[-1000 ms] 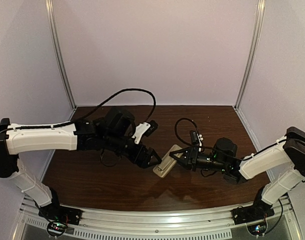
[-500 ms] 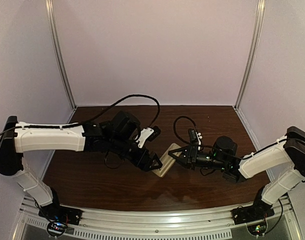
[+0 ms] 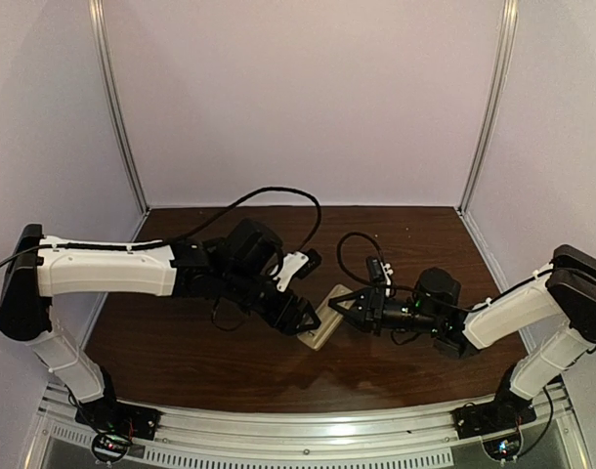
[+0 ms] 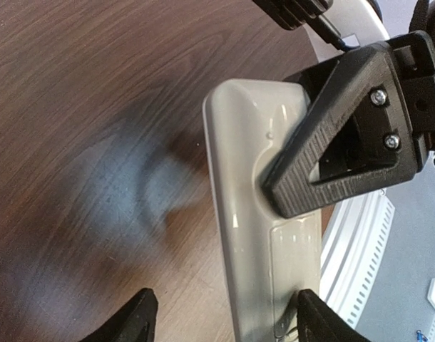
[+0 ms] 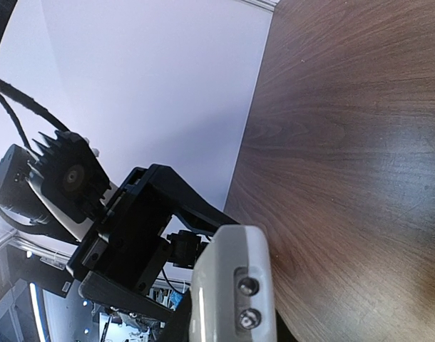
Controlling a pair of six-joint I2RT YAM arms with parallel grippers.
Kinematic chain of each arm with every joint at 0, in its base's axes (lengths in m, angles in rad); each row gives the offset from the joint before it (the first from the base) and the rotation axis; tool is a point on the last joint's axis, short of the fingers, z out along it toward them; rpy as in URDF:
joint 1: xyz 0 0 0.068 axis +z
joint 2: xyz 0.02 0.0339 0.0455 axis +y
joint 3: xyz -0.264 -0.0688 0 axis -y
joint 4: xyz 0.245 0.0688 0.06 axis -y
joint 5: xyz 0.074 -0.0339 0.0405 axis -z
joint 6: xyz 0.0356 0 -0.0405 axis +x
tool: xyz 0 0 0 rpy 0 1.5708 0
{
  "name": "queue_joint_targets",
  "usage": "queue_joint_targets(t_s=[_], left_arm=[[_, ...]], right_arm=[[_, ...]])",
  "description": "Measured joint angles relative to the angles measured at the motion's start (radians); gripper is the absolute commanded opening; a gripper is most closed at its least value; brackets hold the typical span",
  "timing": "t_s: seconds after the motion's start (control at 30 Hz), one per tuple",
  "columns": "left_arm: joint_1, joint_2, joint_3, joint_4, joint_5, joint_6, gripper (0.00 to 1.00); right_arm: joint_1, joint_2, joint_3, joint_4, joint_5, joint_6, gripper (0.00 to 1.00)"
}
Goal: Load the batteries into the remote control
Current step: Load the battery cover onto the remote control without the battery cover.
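The remote [image 3: 324, 318], a smooth, glossy beige-grey slab with rounded corners, is at the middle of the dark woodgrain table [image 3: 181, 342]. The right gripper [image 3: 347, 305], with ribbed black triangular fingers [image 4: 331, 142], is clamped on its 1 o'clock end. The left gripper [image 3: 300, 318], at 9 o'clock, is spread astride the other end and grasps nothing.

arm shells: left arm [image 3: 103, 272] and right arm [image 3: 503, 311] both have chunky white covers, black at the joints
wrists: black with white parts, and the left one has a round finned motor housing [image 5: 68, 171]
cables: long black cable [image 3: 269, 192] off the left arm, a shorter one [image 3: 349, 256] off the right
right gripper [image 3: 339, 305]: black triangular fingers [image 4: 324, 164], ribbed edge, two silver screws on the close-up one
bases: black mounts [image 3: 112, 415] with tiny coloured lights
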Motion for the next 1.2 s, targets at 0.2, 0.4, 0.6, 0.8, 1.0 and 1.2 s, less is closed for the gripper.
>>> queue_joint_targets(t_s=[0.2,0.4,0.6,0.8,1.0,1.2], left_arm=[[-0.007,0.002,0.0,0.006,-0.012,0.01,0.68],[-0.024,0.002,-0.005,0.008,-0.021,0.024,0.68],[-0.032,0.002,-0.009,0.009,-0.037,0.027,0.69],[-0.039,-0.001,-0.007,0.006,-0.067,0.029,0.87],[-0.04,-0.082,-0.013,-0.003,-0.125,0.043,0.96],[-0.048,-0.126,-0.013,0.042,-0.132,0.054,0.97]], right_arm=[[-0.018,-0.009,-0.002,-0.013,-0.016,0.001,0.0],[-0.044,-0.042,-0.002,-0.06,-0.034,-0.007,0.0],[-0.051,-0.043,-0.002,-0.071,-0.053,-0.012,0.0],[-0.053,-0.084,0.002,-0.143,-0.051,-0.045,0.0],[-0.053,-0.178,0.072,-0.301,-0.023,-0.126,0.0],[-0.053,-0.229,0.121,-0.424,0.027,-0.189,0.0]])
